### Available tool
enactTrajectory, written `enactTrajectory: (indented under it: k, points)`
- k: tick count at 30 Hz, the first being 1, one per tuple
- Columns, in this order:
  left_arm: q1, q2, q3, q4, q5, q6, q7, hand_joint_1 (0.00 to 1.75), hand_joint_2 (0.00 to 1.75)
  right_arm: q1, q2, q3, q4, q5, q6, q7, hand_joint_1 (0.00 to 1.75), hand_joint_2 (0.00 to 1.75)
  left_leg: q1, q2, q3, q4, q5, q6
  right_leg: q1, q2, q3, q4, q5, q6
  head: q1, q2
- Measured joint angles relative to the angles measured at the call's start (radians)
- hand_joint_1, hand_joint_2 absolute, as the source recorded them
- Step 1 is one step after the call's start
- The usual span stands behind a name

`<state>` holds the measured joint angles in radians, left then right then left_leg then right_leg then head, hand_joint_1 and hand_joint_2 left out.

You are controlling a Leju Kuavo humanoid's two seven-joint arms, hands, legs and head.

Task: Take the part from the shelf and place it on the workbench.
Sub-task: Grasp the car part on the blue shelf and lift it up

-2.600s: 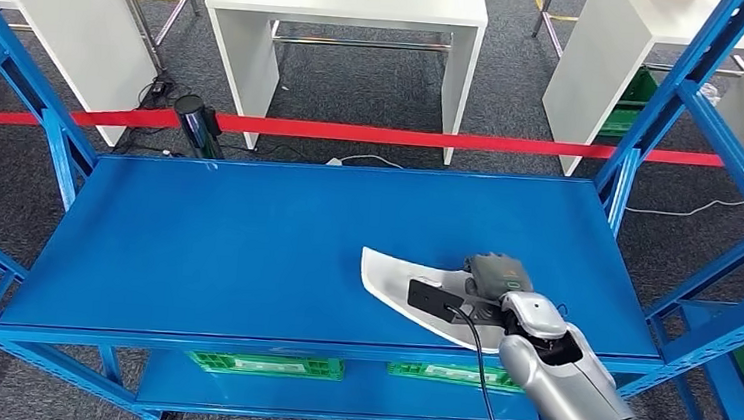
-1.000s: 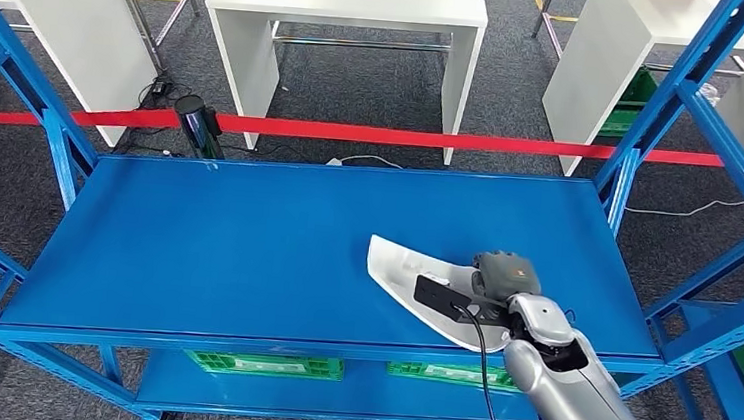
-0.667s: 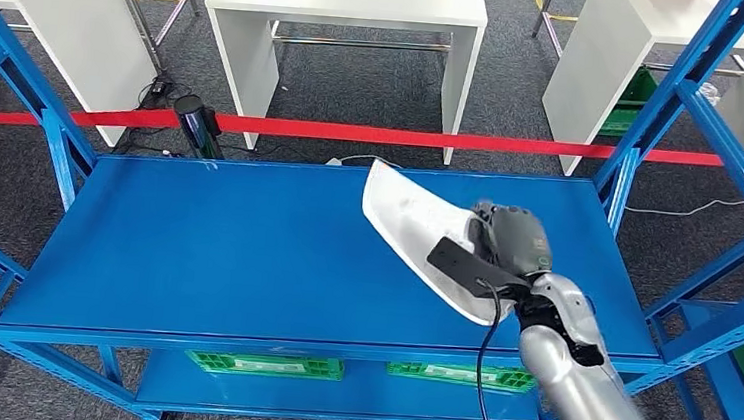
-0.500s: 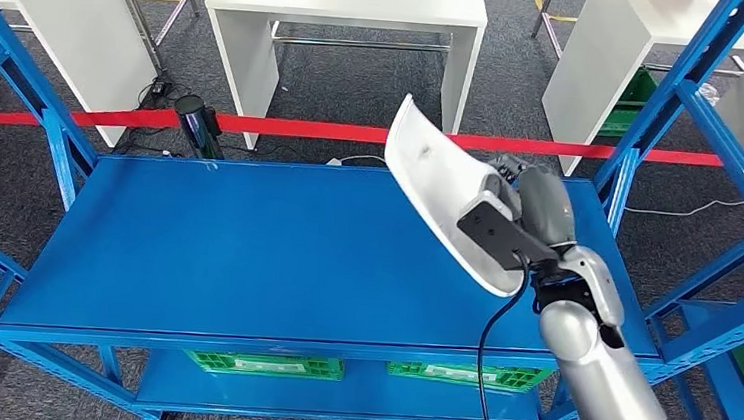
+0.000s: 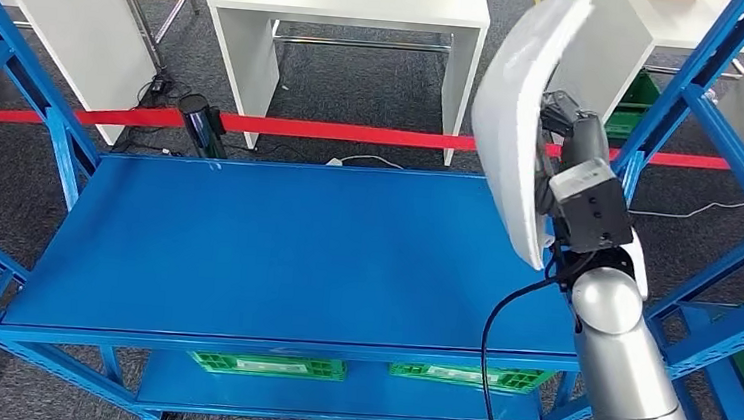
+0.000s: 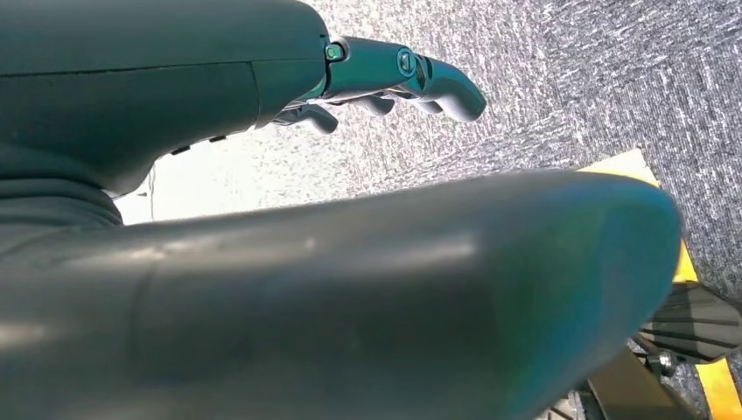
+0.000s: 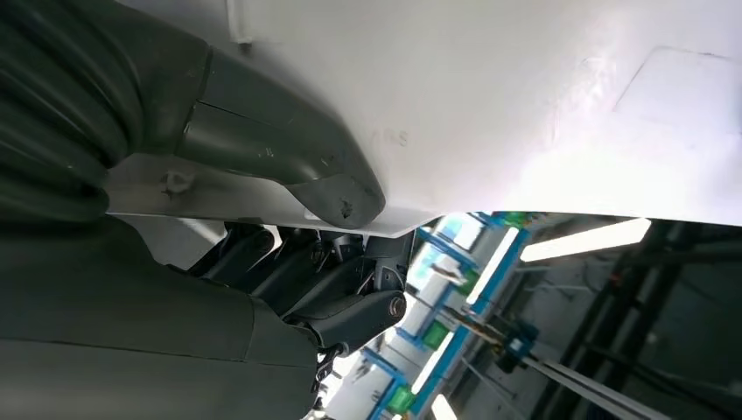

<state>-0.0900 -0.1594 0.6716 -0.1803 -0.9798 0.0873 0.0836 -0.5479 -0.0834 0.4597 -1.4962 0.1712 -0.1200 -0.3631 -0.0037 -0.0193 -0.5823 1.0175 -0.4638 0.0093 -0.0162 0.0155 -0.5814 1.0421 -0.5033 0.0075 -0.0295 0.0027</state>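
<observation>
Curved white part (image 5: 517,121) upright in right hand (image 5: 575,151).

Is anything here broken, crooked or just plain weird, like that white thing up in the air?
Nothing looks damaged or spilled. The white part stands almost on end only because the right hand grips it and has it raised above the blue shelf. The right wrist view shows the thumb pressed flat on its white surface.

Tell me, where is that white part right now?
In the head view, the white part is held upright in the right hand, above the blue shelf's right end.
</observation>
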Motion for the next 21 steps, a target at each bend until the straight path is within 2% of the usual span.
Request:
enactTrajectory:
  k: [2, 4, 5, 6, 7, 9, 10, 11, 14, 15, 16, 17, 19, 20, 21]
  points:
    - [0.000, -0.002, 0.002, -0.001, 0.003, 0.005, -0.001, 0.00, 0.00, 0.032, 0.000, -0.020, -0.026, -0.037, -0.025, -0.048, 1.75, 1.75, 0.006, 0.003, 0.000, -0.010, 0.009, 0.008, 0.001, -0.003, -0.034, 0.080, -0.057, 0.004, 0.002, 0.000]
    - [0.002, -0.003, 0.006, -0.001, 0.007, 0.009, 0.000, 0.00, 0.00, 0.074, 0.001, -0.043, -0.059, -0.055, -0.056, -0.077, 1.75, 1.75, 0.006, 0.004, -0.006, -0.009, 0.011, 0.010, 0.000, -0.005, -0.088, 0.207, -0.120, 0.008, 0.004, 0.000]
    - [0.003, -0.004, 0.008, -0.001, 0.008, 0.010, 0.000, 0.00, 0.00, 0.096, 0.001, -0.054, -0.076, -0.056, -0.072, -0.083, 1.75, 1.75, 0.006, 0.004, -0.010, -0.006, 0.011, 0.009, -0.002, -0.005, -0.106, 0.249, -0.131, 0.010, 0.004, 0.000]
    - [0.004, -0.004, 0.010, -0.001, 0.008, 0.010, 0.002, 0.00, 0.00, 0.115, 0.003, -0.065, -0.093, -0.055, -0.089, -0.086, 1.75, 1.75, 0.007, 0.004, -0.015, -0.002, 0.012, 0.008, -0.003, -0.007, -0.107, 0.257, -0.124, 0.012, 0.004, 0.000]
    - [0.004, -0.004, 0.011, 0.000, 0.008, 0.010, 0.005, 0.00, 0.00, 0.130, 0.005, -0.076, -0.109, -0.053, -0.104, -0.088, 1.75, 1.75, 0.008, 0.005, -0.020, 0.003, 0.012, 0.006, -0.005, -0.008, -0.089, 0.225, -0.100, 0.013, 0.004, 0.000]
    - [0.003, -0.004, 0.014, -0.001, 0.009, 0.010, 0.010, 0.00, 0.00, 0.152, 0.013, -0.097, -0.139, -0.049, -0.134, -0.091, 1.75, 1.75, 0.011, 0.004, -0.031, 0.015, 0.012, -0.003, -0.008, -0.010, -0.017, 0.097, -0.047, 0.015, 0.004, 0.000]
    - [0.003, -0.004, 0.016, -0.002, 0.010, 0.010, 0.012, 0.00, 0.00, 0.163, 0.019, -0.107, -0.152, -0.048, -0.148, -0.094, 1.75, 1.75, 0.011, 0.002, -0.035, 0.020, 0.012, -0.010, -0.006, -0.008, 0.008, 0.050, -0.027, 0.010, 0.004, 0.000]
    - [0.003, -0.003, 0.018, -0.002, 0.010, 0.009, 0.013, 0.00, 0.00, 0.174, 0.025, -0.117, -0.163, -0.047, -0.160, -0.098, 1.75, 1.75, 0.010, 0.001, -0.038, 0.024, 0.013, -0.017, -0.005, -0.006, 0.021, 0.021, -0.022, 0.003, 0.004, 0.000]
    - [0.004, -0.002, 0.025, -0.002, 0.012, 0.007, 0.014, 0.00, 0.00, 0.200, 0.042, -0.135, -0.182, -0.046, -0.178, -0.106, 1.75, 1.75, 0.010, -0.002, -0.045, 0.025, 0.023, -0.040, -0.002, -0.002, 0.010, 0.013, -0.015, -0.026, 0.002, 0.000]
    - [0.004, -0.001, 0.026, -0.002, 0.013, 0.007, 0.015, 0.00, 0.00, 0.206, 0.047, -0.138, -0.186, -0.046, -0.179, -0.107, 1.75, 1.75, 0.011, 0.000, -0.051, 0.031, 0.015, -0.047, -0.003, -0.004, 0.005, 0.013, -0.008, -0.036, 0.002, 0.000]
    - [0.005, 0.000, 0.026, -0.002, 0.013, 0.006, 0.015, 0.00, 0.00, 0.211, 0.052, -0.141, -0.189, -0.046, -0.180, -0.108, 1.75, 1.75, 0.013, 0.003, -0.061, 0.053, -0.008, -0.053, -0.004, -0.005, -0.001, 0.011, 0.000, -0.044, 0.001, 0.000]
    - [0.005, 0.000, 0.027, -0.002, 0.013, 0.006, 0.015, 0.00, 0.00, 0.215, 0.056, -0.143, -0.192, -0.046, -0.180, -0.108, 1.75, 1.75, 0.014, 0.007, -0.078, 0.096, -0.045, -0.057, -0.005, -0.007, -0.009, 0.009, 0.008, -0.051, 0.000, 0.000]
    - [0.004, 0.001, 0.027, -0.002, 0.013, 0.004, 0.016, 0.00, 0.00, 0.224, 0.061, -0.146, -0.196, -0.046, -0.181, -0.108, 1.75, 1.75, 0.014, 0.012, -0.117, 0.221, -0.130, -0.063, -0.003, -0.009, -0.029, 0.010, 0.023, -0.055, -0.002, 0.000]
    - [0.003, 0.001, 0.027, -0.002, 0.013, 0.003, 0.016, 0.00, 0.00, 0.228, 0.062, -0.147, -0.197, -0.046, -0.181, -0.108, 1.75, 1.75, 0.014, 0.013, -0.128, 0.272, -0.155, -0.064, -0.001, -0.010, -0.040, 0.010, 0.031, -0.056, -0.002, 0.000]
    - [0.003, 0.001, 0.027, -0.002, 0.013, 0.002, 0.016, 0.00, 0.00, 0.231, 0.063, -0.149, -0.197, -0.045, -0.183, -0.109, 1.75, 1.75, 0.014, 0.013, -0.124, 0.295, -0.160, -0.063, 0.000, -0.011, -0.050, 0.011, 0.039, -0.055, -0.002, 0.000]
